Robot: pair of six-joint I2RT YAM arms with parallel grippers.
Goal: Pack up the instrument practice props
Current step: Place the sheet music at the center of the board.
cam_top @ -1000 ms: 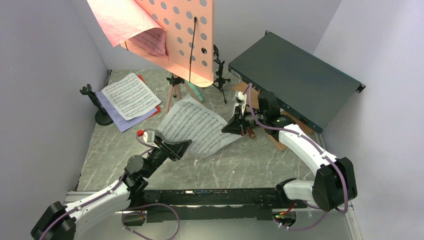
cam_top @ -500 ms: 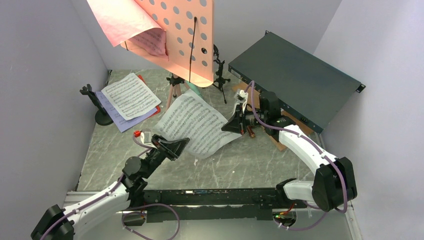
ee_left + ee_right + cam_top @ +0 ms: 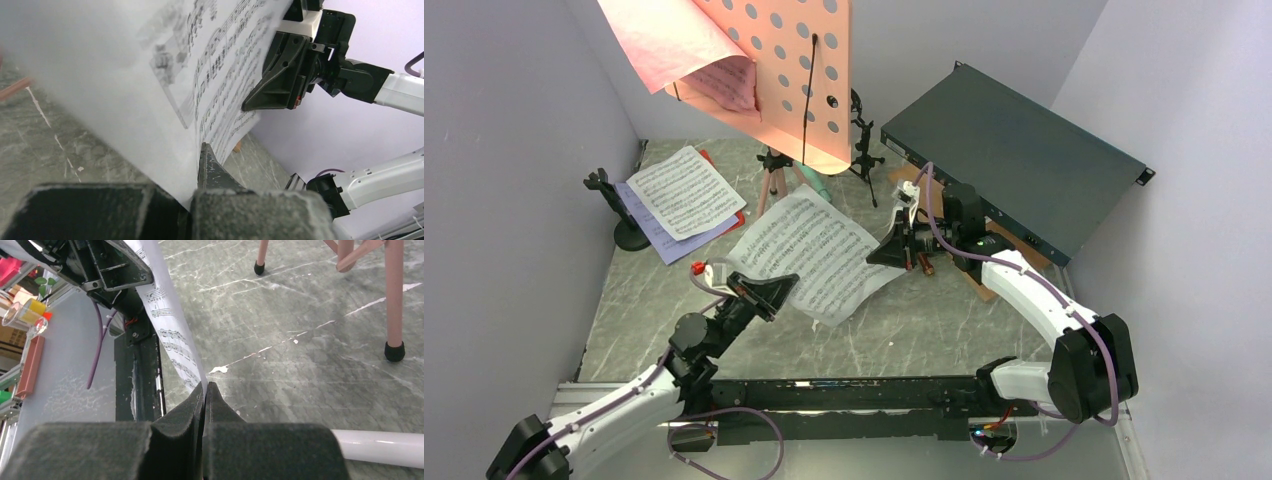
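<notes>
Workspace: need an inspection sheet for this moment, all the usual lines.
Surface: grey marbled table, nothing spilled seen.
Job's things: white page held between both grippers; pink tripod standing at rear; page stack rear left; left black mount, rear black mount.
Clutter: dark green box over wooden board.
Grippers: left gripper shut on white page; right gripper shut on its opposite edge.
Cables: purple cable along each arm.
Surroundings: plain walls on three sides.

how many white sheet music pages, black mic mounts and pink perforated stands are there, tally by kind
white paper sheet-music pages: 2
black microphone mounts: 2
pink perforated music stand: 1
total: 5
</notes>
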